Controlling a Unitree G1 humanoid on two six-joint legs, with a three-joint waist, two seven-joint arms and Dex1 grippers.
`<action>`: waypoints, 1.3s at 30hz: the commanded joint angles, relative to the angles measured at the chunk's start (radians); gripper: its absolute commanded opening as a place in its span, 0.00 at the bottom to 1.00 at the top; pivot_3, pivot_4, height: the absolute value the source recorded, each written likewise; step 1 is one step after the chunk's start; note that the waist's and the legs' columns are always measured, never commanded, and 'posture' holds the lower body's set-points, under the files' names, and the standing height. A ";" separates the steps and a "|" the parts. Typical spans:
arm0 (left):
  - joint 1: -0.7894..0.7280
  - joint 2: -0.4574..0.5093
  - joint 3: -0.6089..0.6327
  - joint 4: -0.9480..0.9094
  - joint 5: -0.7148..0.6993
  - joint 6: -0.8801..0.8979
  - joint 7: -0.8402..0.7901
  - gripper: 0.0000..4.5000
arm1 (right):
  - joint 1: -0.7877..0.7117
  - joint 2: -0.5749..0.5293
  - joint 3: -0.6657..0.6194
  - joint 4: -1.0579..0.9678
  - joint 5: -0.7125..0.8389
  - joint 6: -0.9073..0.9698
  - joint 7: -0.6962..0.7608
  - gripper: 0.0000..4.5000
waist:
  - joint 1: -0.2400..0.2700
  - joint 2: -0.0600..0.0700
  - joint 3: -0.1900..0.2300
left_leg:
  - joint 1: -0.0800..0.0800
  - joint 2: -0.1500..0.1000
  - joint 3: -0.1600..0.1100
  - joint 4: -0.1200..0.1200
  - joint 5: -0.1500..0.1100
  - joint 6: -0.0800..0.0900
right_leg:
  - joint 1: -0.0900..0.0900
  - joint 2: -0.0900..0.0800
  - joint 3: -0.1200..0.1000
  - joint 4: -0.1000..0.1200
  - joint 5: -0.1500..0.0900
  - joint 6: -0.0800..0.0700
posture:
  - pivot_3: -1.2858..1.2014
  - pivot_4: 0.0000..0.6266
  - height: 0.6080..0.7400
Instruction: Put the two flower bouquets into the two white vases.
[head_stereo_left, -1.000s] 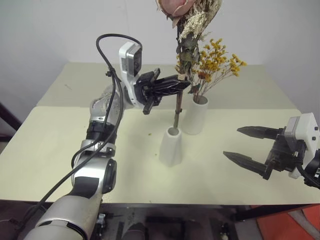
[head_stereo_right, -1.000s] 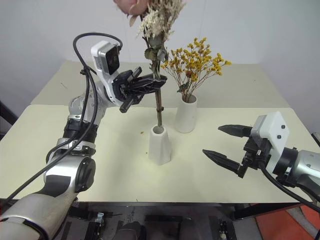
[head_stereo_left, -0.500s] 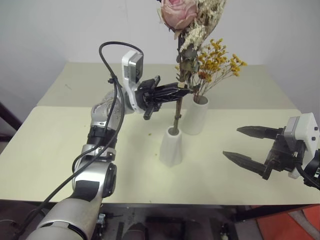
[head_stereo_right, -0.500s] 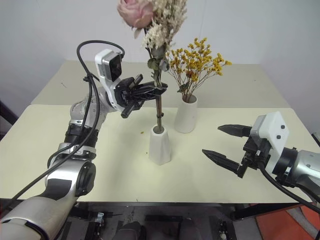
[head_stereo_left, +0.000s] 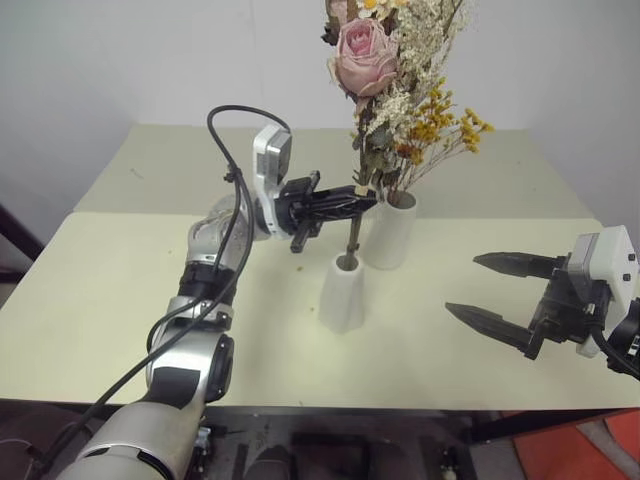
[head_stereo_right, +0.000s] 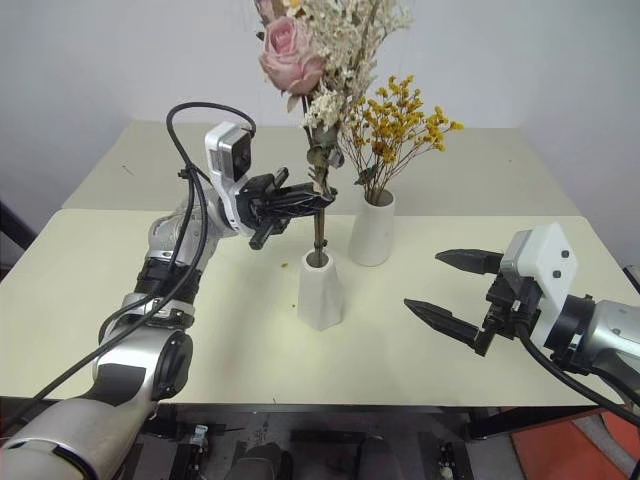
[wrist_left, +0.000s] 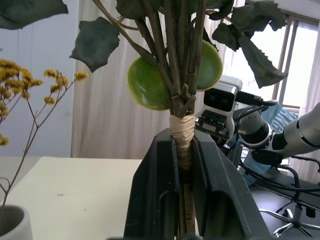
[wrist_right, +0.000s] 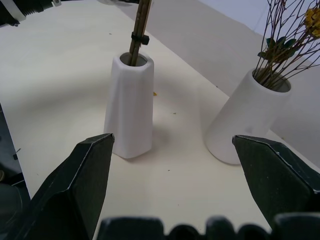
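The rose bouquet (head_stereo_right: 318, 60) is running off the top edge of both head views, so its uppermost white sprigs are cut off; one pale pink rose bloom is showing in full, ruffled and papery, above feathery cream sprigs and dull green leaves. In the left wrist view the blooms are out of frame, leaving thin woody stems bound with a band of tan tape, dark crinkled leaves and two round, flat green discs. The stem ends are hidden inside the tapered white vase (head_stereo_right: 320, 290), a smooth matte cone with a narrow mouth standing near the middle of the cream table (head_stereo_right: 80, 300); how deep they are reaching cannot be made out.

The left gripper (head_stereo_right: 318, 199) is pinching the stems well above that vase's mouth, its two black fingers closed flat against the taped bundle and standing almost level.

Just behind and to the right, the taller white vase (head_stereo_right: 372, 230) is holding the orange-yellow spray (head_stereo_right: 395, 125), tiny bead-like dried blossoms on wiry brown stems fanning outward; the roses' leaves are overlapping its near side. This vase looks matte and near-cylindrical with a wider mouth.

The right gripper (head_stereo_right: 450, 290) is hovering above the table well to the right of both vases, its ribbed, pointed black fingers spread wide and holding nothing.
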 joint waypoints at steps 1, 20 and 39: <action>0.015 -0.003 0.004 -0.047 -0.012 -0.019 -0.008 0.03 | -0.005 -0.003 -0.012 -0.012 0.000 -0.018 -0.008 1.00 | -0.001 0.000 0.000 | 0.000 0.000 0.000 0.000 0.000 0.000 | 0.000 0.000 0.000 0.000 0.000 0.000 | 0.52 0.24 1.00; 0.079 -0.014 -0.022 -0.043 0.026 -0.125 -0.010 0.03 | -0.004 0.000 -0.006 -0.003 -0.027 -0.044 0.011 1.00 | 0.000 0.000 0.000 | 0.000 0.000 0.000 0.000 0.000 0.000 | 0.000 0.000 0.000 0.000 0.000 0.000 | 0.52 0.24 1.00; 0.136 0.045 -0.005 -0.120 -0.009 -0.108 -0.043 0.86 | -0.015 0.003 0.013 0.018 -0.042 -0.075 0.031 1.00 | 0.000 0.000 0.000 | 0.000 0.000 0.000 0.000 0.000 0.000 | 0.000 0.000 0.000 0.000 0.000 0.000 | 0.52 0.24 1.00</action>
